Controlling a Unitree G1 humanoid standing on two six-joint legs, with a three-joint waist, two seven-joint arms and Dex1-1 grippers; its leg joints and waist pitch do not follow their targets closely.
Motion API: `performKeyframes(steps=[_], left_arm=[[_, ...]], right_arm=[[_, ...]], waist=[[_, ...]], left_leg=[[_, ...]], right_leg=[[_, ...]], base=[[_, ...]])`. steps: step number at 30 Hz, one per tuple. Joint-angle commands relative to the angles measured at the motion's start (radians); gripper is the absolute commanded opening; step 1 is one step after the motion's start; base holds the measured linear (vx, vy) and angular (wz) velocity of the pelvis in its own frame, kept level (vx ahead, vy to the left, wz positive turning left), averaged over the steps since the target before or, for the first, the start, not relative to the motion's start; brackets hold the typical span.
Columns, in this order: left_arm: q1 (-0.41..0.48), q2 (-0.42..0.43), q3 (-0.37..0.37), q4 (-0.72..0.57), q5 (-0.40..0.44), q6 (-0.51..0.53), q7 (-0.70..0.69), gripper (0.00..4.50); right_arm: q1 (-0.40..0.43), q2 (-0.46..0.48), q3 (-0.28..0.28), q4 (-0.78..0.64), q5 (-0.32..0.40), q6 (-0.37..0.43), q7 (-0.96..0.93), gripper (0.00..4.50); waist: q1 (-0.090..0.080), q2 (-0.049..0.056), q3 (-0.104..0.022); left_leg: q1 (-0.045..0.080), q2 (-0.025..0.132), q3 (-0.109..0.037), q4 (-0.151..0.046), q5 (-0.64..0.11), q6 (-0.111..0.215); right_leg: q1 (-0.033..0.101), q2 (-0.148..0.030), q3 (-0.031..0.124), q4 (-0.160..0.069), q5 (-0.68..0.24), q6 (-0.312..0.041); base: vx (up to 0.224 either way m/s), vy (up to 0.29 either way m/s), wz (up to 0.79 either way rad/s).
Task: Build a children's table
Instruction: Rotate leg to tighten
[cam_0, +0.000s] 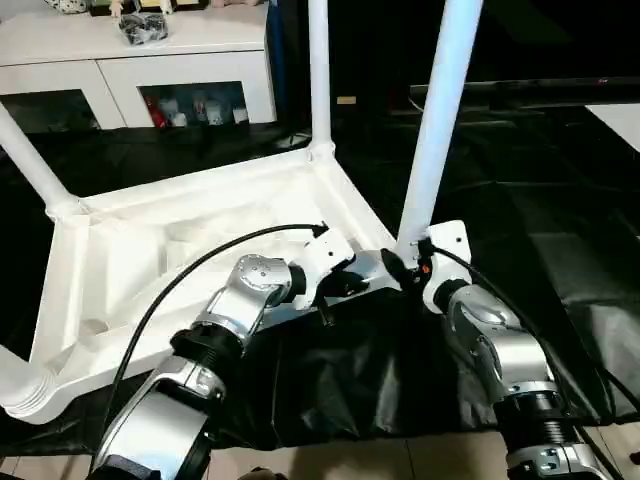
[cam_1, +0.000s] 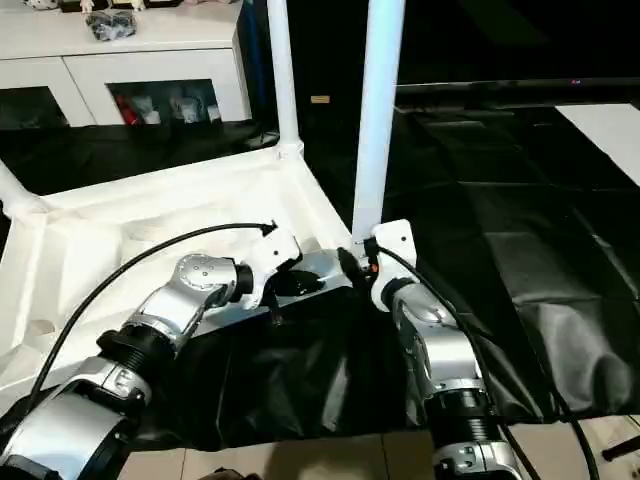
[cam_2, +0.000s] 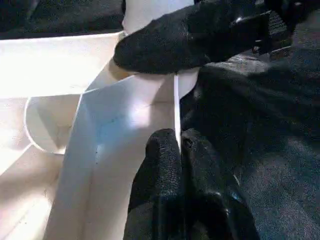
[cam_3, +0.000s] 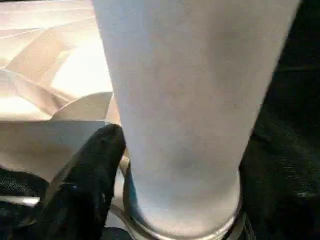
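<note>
— So, where is the children's table (cam_0: 200, 230)?

— I see it upside down on the black sheet (cam_0: 560, 230), with legs sticking up. The near right leg (cam_0: 438, 120) stands in its corner socket.

— What is my left gripper (cam_2: 179, 150) doing?

— It is pinched tight on the thin white rim, just left of that leg.

— And my right gripper (cam_0: 405, 262)?

— It sits at the bottom of the leg, one black finger (cam_3: 85, 175) beside it. I cannot tell if it squeezes.

— Anything around?

— Yes, a white cabinet (cam_0: 140, 60) stands far left, with toys inside.
</note>
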Motion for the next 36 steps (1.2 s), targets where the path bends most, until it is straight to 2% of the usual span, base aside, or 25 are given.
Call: performKeyframes(steps=[1,4,5,7,8,9,10,11,13,15,19,23,27,29,30,32,36], left_arm=[[0.001,-0.010,-0.037,-0.046,-0.033,-0.048,-0.076,0.00],[0.010,0.020,-0.036,-0.059,-0.048,-0.058,-0.146,0.00],[0.016,0.035,-0.037,-0.069,-0.056,-0.061,-0.186,0.00],[0.021,0.053,-0.040,-0.080,-0.064,-0.064,-0.232,0.00],[0.023,0.068,-0.044,-0.087,-0.070,-0.063,-0.267,0.00],[0.025,0.078,-0.046,-0.092,-0.074,-0.063,-0.292,0.00],[0.027,0.087,-0.047,-0.095,-0.077,-0.064,-0.312,0.00],[0.028,0.097,-0.049,-0.096,-0.080,-0.065,-0.335,0.00],[0.029,0.116,-0.055,-0.094,-0.082,-0.066,-0.366,0.00],[0.030,0.133,-0.059,-0.096,-0.088,-0.064,-0.392,0.00],[0.034,0.152,-0.062,-0.107,-0.091,-0.058,-0.425,0.00],[0.034,0.169,-0.062,-0.116,-0.099,-0.044,-0.466,0.00],[0.030,0.173,-0.060,-0.104,-0.095,-0.054,-0.464,0.00],[0.031,0.172,-0.062,-0.101,-0.092,-0.058,-0.460,0.00],[0.030,0.169,-0.061,-0.098,-0.090,-0.062,-0.451,0.00],[0.027,0.157,-0.055,-0.089,-0.087,-0.068,-0.420,0.00],[0.020,0.126,-0.032,-0.081,-0.089,-0.063,-0.352,0.00]], right_arm=[[0.020,-0.016,0.084,-0.034,0.037,0.038,0.124,3.77],[0.040,-0.096,0.107,-0.091,0.053,0.031,0.242,3.77],[0.054,-0.140,0.123,-0.122,0.065,0.029,0.312,3.77],[0.071,-0.184,0.133,-0.151,0.084,0.026,0.392,3.77],[0.083,-0.216,0.143,-0.167,0.094,0.023,0.447,3.77],[0.091,-0.237,0.149,-0.178,0.100,0.021,0.487,3.77],[0.098,-0.254,0.155,-0.187,0.106,0.025,0.520,3.77],[0.105,-0.271,0.163,-0.196,0.113,0.028,0.555,3.77],[0.112,-0.293,0.174,-0.211,0.132,0.037,0.606,3.77],[0.112,-0.306,0.183,-0.220,0.151,0.054,0.640,3.77],[0.112,-0.327,0.214,-0.228,0.151,0.065,0.684,3.39],[0.121,-0.345,0.234,-0.245,0.151,0.065,0.728,3.06],[0.130,-0.350,0.243,-0.254,0.148,0.059,0.737,2.72],[0.135,-0.350,0.243,-0.261,0.152,0.064,0.734,2.68],[0.139,-0.348,0.243,-0.266,0.154,0.064,0.731,2.65],[0.149,-0.337,0.234,-0.275,0.157,0.058,0.711,2.62],[0.166,-0.296,0.212,-0.274,0.152,0.044,0.641,2.62]], waist=[[0.007,-0.017,-0.068],[0.010,-0.017,-0.073],[0.015,-0.018,-0.077],[0.022,-0.022,-0.078],[0.029,-0.020,-0.076],[0.032,-0.022,-0.076],[0.033,-0.026,-0.075],[0.037,-0.022,-0.073],[0.040,-0.024,-0.069],[0.043,-0.024,-0.067],[0.049,-0.024,-0.065],[0.052,-0.024,-0.066],[0.052,-0.022,-0.067],[0.052,-0.022,-0.068],[0.053,-0.017,-0.067],[0.052,-0.015,-0.066],[0.054,-0.015,-0.065]], left_leg=[[0.016,0.058,-0.037,-0.075,-0.259,0.042],[0.012,0.060,-0.035,-0.069,-0.213,0.067],[0.013,0.062,-0.032,-0.063,-0.173,0.089],[0.011,0.062,-0.029,-0.058,-0.147,0.113],[0.011,0.065,-0.029,-0.058,-0.151,0.118],[0.012,0.066,-0.028,-0.058,-0.156,0.120],[0.013,0.066,-0.028,-0.059,-0.162,0.119],[0.013,0.068,-0.029,-0.060,-0.176,0.114],[0.018,0.071,-0.030,-0.065,-0.217,0.092],[0.020,0.072,-0.032,-0.069,-0.239,0.075],[0.022,0.072,-0.032,-0.072,-0.259,0.052],[0.020,0.072,-0.033,-0.073,-0.244,0.049],[0.018,0.070,-0.033,-0.071,-0.232,0.053],[0.017,0.070,-0.033,-0.070,-0.227,0.056],[0.019,0.070,-0.033,-0.070,-0.233,0.055],[0.019,0.071,-0.033,-0.071,-0.243,0.052],[0.025,0.072,-0.032,-0.073,-0.271,0.039]], right_leg=[[0.045,-0.072,0.046,-0.077,-0.241,-0.195],[0.048,-0.073,0.045,-0.067,-0.177,-0.215],[0.048,-0.072,0.044,-0.059,-0.115,-0.233],[0.048,-0.070,0.043,-0.055,-0.080,-0.247],[0.049,-0.072,0.043,-0.056,-0.095,-0.251],[0.046,-0.073,0.043,-0.056,-0.107,-0.251],[0.046,-0.072,0.043,-0.058,-0.123,-0.250],[0.044,-0.074,0.043,-0.059,-0.159,-0.246],[0.040,-0.075,0.044,-0.068,-0.236,-0.233],[0.040,-0.075,0.046,-0.071,-0.276,-0.224],[0.036,-0.078,0.049,-0.075,-0.317,-0.208],[0.037,-0.078,0.049,-0.073,-0.308,-0.203],[0.038,-0.077,0.048,-0.070,-0.271,-0.214],[0.038,-0.077,0.047,-0.068,-0.260,-0.217],[0.037,-0.077,0.048,-0.070,-0.263,-0.219],[0.037,-0.077,0.048,-0.071,-0.264,-0.220],[0.032,-0.076,0.049,-0.076,-0.284,-0.218]], base=[[0.000,0.000,0.00],[0.000,0.000,0.00],[0.000,0.000,0.00],[0.000,0.000,0.00],[0.000,0.000,0.00],[0.000,0.000,0.00],[0.000,0.000,0.00],[0.000,0.000,0.00],[0.000,0.000,0.00],[0.000,0.000,0.00],[0.000,0.000,0.00],[0.000,0.000,0.00],[0.000,0.000,0.00],[0.000,0.000,0.00],[0.000,0.000,0.00],[0.000,0.000,0.00],[0.000,0.000,0.00]])
